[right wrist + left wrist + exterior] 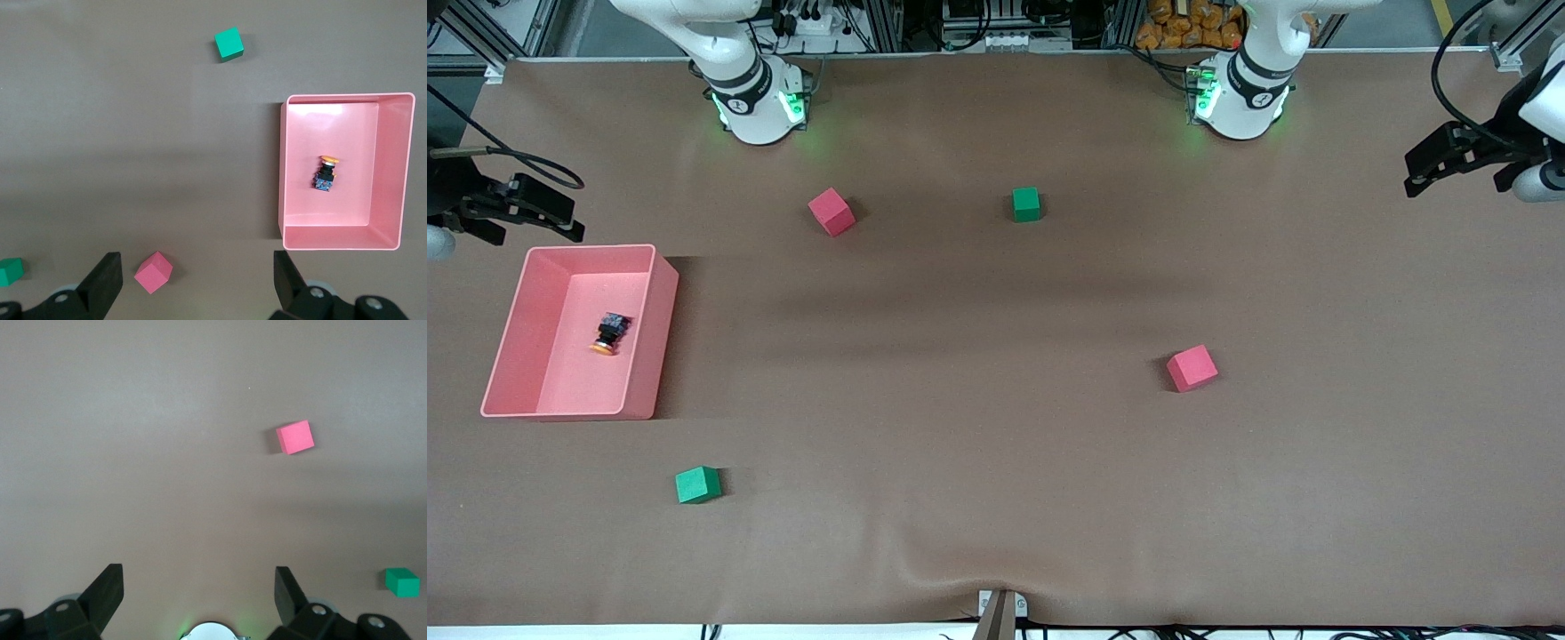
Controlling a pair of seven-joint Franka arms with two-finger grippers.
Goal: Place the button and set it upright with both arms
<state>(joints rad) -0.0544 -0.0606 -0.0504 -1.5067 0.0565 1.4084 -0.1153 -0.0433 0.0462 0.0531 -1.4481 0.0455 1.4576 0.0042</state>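
The button (609, 334) lies tipped, seemingly, in the pink bin (649, 329); both end effectors (199, 587) (197, 267) gape wide, empty.

Matt brown cloth table (996, 444); glossy pink plastic bin (660, 338); matt cubes (1192, 368).

A pink bin (516, 329) is holding an orange-capped, black-bodied button (610, 333). Two red cubes (831, 212) and two green cubes (1026, 204) are sitting on the plain brown table (996, 444). White arms (738, 80) are glowing green at their bases.
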